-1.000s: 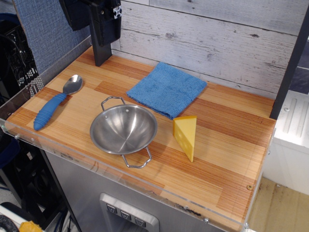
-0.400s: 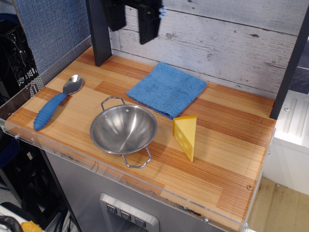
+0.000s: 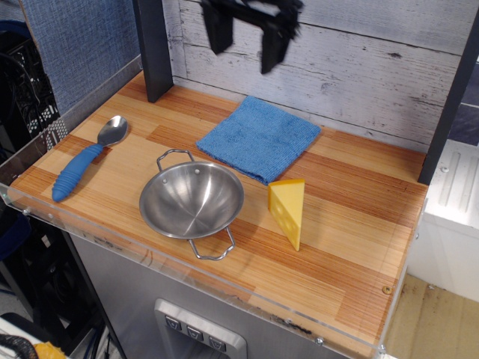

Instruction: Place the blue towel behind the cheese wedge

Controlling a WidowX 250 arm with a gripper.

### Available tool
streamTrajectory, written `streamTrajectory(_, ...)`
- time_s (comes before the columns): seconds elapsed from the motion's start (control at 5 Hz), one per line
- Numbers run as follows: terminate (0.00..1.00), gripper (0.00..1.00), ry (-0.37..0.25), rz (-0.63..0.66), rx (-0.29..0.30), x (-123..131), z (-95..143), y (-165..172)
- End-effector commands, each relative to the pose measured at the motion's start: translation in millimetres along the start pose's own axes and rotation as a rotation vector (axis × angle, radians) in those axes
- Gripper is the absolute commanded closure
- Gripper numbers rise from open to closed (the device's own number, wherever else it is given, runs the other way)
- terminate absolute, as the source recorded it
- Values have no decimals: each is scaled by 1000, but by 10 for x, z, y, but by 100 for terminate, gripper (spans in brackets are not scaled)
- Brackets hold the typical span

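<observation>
The blue towel (image 3: pixel 259 137) lies flat on the wooden table, at the back middle, near the wall. The yellow cheese wedge (image 3: pixel 288 210) stands just in front of the towel's front right corner, to the right of the steel bowl. My gripper (image 3: pixel 245 46) hangs high above the towel's back edge, in front of the plank wall. Its two dark fingers (image 3: pixel 272 52) are spread apart with nothing between them.
A steel bowl (image 3: pixel 191 200) with two handles sits at the front middle. A blue-handled spoon (image 3: pixel 85 161) lies at the left. A dark post (image 3: pixel 153 52) stands at the back left. The wooden table (image 3: pixel 352 239) has a clear plastic lip along its front edge.
My gripper has moved right along the back wall, from above the back left corner to above the towel, and its fingers have spread open. The objects on the table have not moved.
</observation>
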State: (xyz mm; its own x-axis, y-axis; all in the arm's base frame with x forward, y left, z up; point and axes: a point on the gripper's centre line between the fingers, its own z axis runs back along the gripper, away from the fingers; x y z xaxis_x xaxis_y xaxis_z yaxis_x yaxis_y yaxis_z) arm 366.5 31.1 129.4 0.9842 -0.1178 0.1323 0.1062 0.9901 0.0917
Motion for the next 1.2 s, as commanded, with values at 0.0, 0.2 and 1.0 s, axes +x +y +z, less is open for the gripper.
streamTrajectory(0.0, 0, 0, -81, 43, 41, 38, -174, 72)
streamTrajectory(0.2, 0, 0, -39, 39, -22, -39, -385, 94)
streamTrajectory(1.0, 0, 0, 17, 7, -124, -77, -969, 228)
